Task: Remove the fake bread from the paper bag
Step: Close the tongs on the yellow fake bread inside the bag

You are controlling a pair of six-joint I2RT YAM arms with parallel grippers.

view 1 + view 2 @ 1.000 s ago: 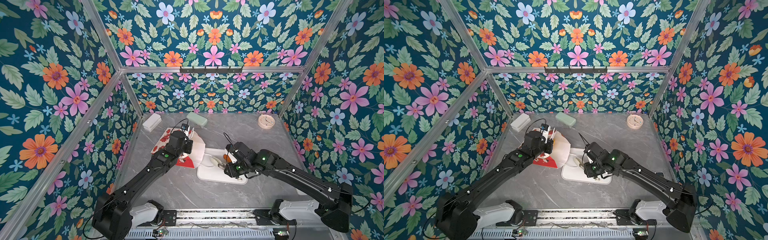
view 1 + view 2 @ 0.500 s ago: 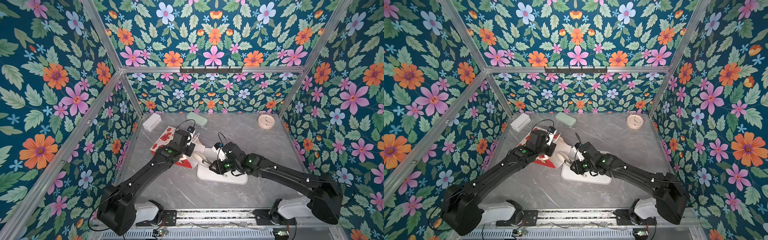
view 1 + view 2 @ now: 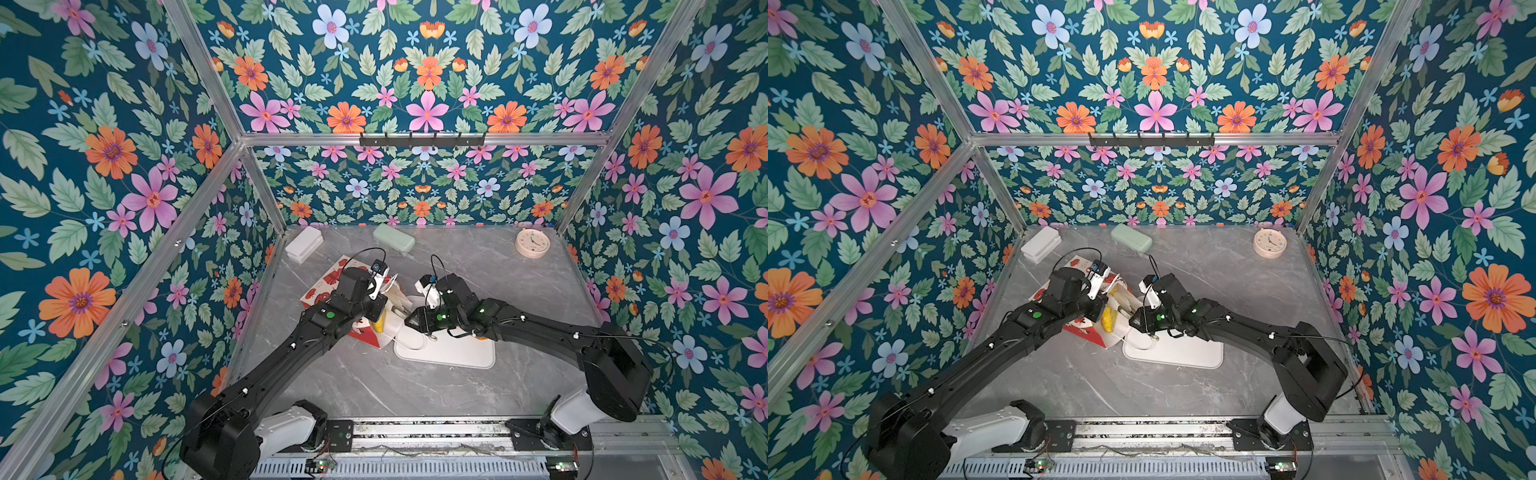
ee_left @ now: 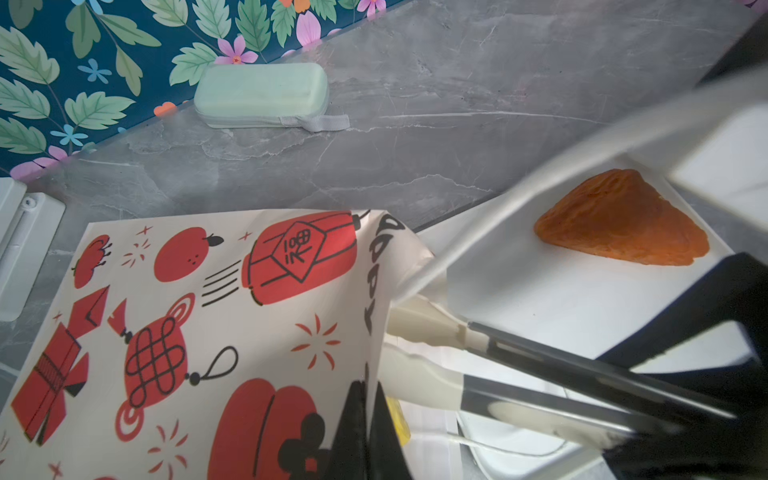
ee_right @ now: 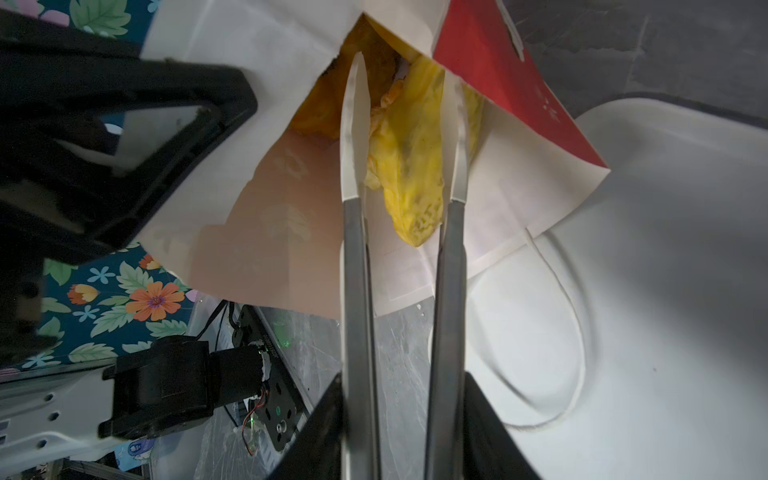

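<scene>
The paper bag (image 3: pixel 328 282) (image 3: pixel 1073 264) lies on its side, mouth facing the white tray (image 3: pixel 457 353). My left gripper (image 4: pixel 365 390) (image 3: pixel 376 309) is shut on the bag's upper rim and holds the mouth open. My right gripper (image 5: pixel 403 386) (image 3: pixel 417 320) is shut on metal tongs. The tongs' white tips (image 5: pixel 355 124) stand apart inside the mouth, either side of a yellow piece of fake bread (image 5: pixel 411 166) (image 3: pixel 1108 320). More golden bread (image 5: pixel 324 108) lies deeper in. An orange triangular piece (image 4: pixel 623 220) rests on the tray (image 4: pixel 561 299).
A pale green case (image 3: pixel 394 238), a white box (image 3: pixel 304 244) and a round clock (image 3: pixel 532 243) stand along the back wall. The bag's white cord handle (image 5: pixel 569 324) loops over the tray's near end. Floral walls close three sides.
My right gripper has swung left from over the tray to the bag's mouth, and the tongs' tips have spread around the yellow bread. My left gripper has stayed shut on the bag's rim.
</scene>
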